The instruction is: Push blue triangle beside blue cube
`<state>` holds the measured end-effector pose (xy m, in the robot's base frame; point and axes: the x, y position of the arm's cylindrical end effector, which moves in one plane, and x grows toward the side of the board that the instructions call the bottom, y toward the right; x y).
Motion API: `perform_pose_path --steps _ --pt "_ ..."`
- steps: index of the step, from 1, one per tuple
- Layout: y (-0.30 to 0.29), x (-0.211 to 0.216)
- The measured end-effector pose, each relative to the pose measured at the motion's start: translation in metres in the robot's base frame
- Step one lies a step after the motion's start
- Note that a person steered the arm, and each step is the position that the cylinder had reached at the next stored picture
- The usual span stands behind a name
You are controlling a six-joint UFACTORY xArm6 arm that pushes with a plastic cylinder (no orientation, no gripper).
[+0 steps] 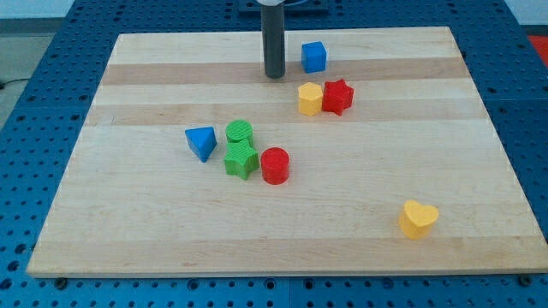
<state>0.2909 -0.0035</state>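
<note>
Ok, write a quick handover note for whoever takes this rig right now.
Tip: my tip sits near the view's top, just left of the blue cube, touching no block.
Blocks: the blue triangle lies mid-board, left of the green blocks.
Done: nothing visible; triangle and cube are far apart.
Left: get behind the triangle and push it up-right to the cube, probably skirting the green blocks.

The blue cube (314,56) sits near the surface's (154,239) top edge, my tip (274,75) just left; the blue triangle (201,142) lies left of centre.
</note>
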Motion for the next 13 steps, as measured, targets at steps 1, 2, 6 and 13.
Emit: perform_pose_path --steps 1,2,6,13 --pt "0.067 -0.022" --pt "0.108 -0.03" --pt "0.139 0.189" --pt "-0.121 0.195"
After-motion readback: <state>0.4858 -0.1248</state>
